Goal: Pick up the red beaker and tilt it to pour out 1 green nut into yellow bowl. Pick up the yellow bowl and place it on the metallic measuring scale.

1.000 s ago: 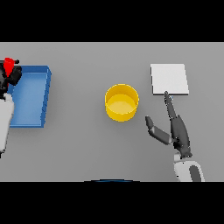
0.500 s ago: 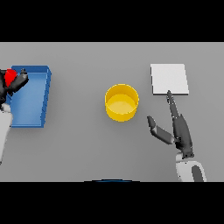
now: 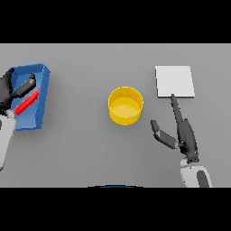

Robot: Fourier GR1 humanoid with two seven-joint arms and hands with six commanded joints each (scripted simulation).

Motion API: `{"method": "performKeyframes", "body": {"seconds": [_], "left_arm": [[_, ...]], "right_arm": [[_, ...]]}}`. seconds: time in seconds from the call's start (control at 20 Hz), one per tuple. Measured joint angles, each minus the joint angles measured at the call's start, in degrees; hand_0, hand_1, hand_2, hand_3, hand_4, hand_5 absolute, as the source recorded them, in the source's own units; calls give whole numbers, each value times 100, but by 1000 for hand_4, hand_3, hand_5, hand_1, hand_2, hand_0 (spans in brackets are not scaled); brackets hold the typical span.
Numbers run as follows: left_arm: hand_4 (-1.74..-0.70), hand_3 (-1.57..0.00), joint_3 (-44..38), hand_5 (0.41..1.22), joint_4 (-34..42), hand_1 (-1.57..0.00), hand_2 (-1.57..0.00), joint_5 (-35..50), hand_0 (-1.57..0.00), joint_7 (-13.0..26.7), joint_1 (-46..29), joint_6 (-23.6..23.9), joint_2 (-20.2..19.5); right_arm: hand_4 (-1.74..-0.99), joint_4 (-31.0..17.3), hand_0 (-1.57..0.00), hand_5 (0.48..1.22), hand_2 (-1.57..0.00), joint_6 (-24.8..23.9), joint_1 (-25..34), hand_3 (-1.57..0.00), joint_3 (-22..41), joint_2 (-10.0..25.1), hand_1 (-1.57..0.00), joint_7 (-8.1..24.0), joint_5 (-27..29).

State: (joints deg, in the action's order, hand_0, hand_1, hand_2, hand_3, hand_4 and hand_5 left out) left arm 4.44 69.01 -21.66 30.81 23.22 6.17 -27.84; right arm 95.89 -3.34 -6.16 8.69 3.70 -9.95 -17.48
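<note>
At the far left of the grey table [image 3: 90, 149], a blue tray [image 3: 43, 97] holds the red beaker [image 3: 27, 103]. The beaker lies low inside the tray, its long axis running diagonally from lower left to upper right; which end is the mouth cannot be made out. The left hand [image 3: 10, 88] sits over the tray's left part, partly cut off by the view's edge, only its thumb reaching out above the beaker's upper end. Whether the hand actually grips the beaker cannot be told. No green nut is discernible.

The yellow bowl [image 3: 126, 105] stands upright near the table's centre, well apart from the tray, mouth facing up. The metallic measuring scale [image 3: 175, 81] lies flat to its right, a pale square.

The right hand [image 3: 185, 135] rests below the scale, fingers straight, thumb spread toward the bowl, holding nothing; its fingertip lies just beside the scale's lower edge.
</note>
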Motion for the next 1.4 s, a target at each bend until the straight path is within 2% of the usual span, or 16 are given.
{"method": "performKeyframes", "body": {"seconds": [0.1, 0.15, 0.2, 0.3, 0.4, 0.55, 0.7, 0.75, 0.9, 1.05, 1.1, 1.4], "left_arm": [[-773, -65, -43, 655, 13, -67, -69, 35, -82, -124, 71, 39, -1], [-763, -52, -29, 657, 49, -54, -55, 15, -65, -241, 24, 69, -7], [-756, -41, -31, 659, 49, -43, -44, 20, -52, -243, 45, 27, -45], [-746, -26, -28, 662, 68, -27, -28, 25, -33, -265, 32, 35, -44], [-740, -16, 6, 668, 140, -17, -17, 22, -21, -314, 12, 50, -12], [-733, -8, 3, 680, 150, -8, -8, 5, -10, -260, 54, 41, -54], [-738, -4, -4, 693, 69, -4, -4, 11, -5, -207, 103, 46, -38], [-739, -3, -16, 696, 88, -3, -3, 32, -4, -251, 73, 13, -74], [-744, -1, 13, 702, 88, -1, -1, 3, -1, -258, 50, 17, -75], [-746, 0, 28, 706, 93, 0, 0, 3, 0, -191, 52, 12, -53], [-746, 0, 24, 707, 122, 0, 0, -3, 0, -191, 16, 20, -67], [-739, 1, 6, 699, 160, 1, 1, 31, 1, -244, 0, -27, -119]], "right_arm": [[-1014, 54, 1, 666, 1, 3, 83, 1, 61, 77, 1, 277, -183], [-1005, 72, 1, 669, 1, 200, 162, 1, 121, 212, 1, 154, -172], [-1022, -14, 1, 674, 1, 394, 310, 1, 141, 380, 1, 251, -185], [-1071, -99, 1, 678, 1, 718, 731, 1, 366, 883, 1, 407, -662], [-1122, -241, 1, 674, 1, 1050, 1223, 1, 575, 1234, 1, 630, -1014], [-1192, -498, 1, 677, 1, 1454, 1855, 1, 978, 1667, 1, 570, -1581], [-1217, -819, 1, 676, 1, 1750, 2385, 1, 1365, 1892, 1, 313, -1984], [-1225, -857, 1, 684, 1, 1877, 2549, 1, 1514, 2061, 1, 139, -2155], [-1223, -1163, 1, 703, 1, 2169, 3065, 1, 1950, 2295, 1, -35, -2643], [-1213, -1578, 1, 714, 1, 2365, 3537, 1, 2385, 2207, 1, -86, -3022], [-1215, -1612, 1, 717, 1, 2438, 3565, 1, 2467, 2237, 1, -185, -3064], [-1245, -2376, 1, 730, 1, 2764, 4174, 1, 2809, 1888, 1, -223, -3198]]}}
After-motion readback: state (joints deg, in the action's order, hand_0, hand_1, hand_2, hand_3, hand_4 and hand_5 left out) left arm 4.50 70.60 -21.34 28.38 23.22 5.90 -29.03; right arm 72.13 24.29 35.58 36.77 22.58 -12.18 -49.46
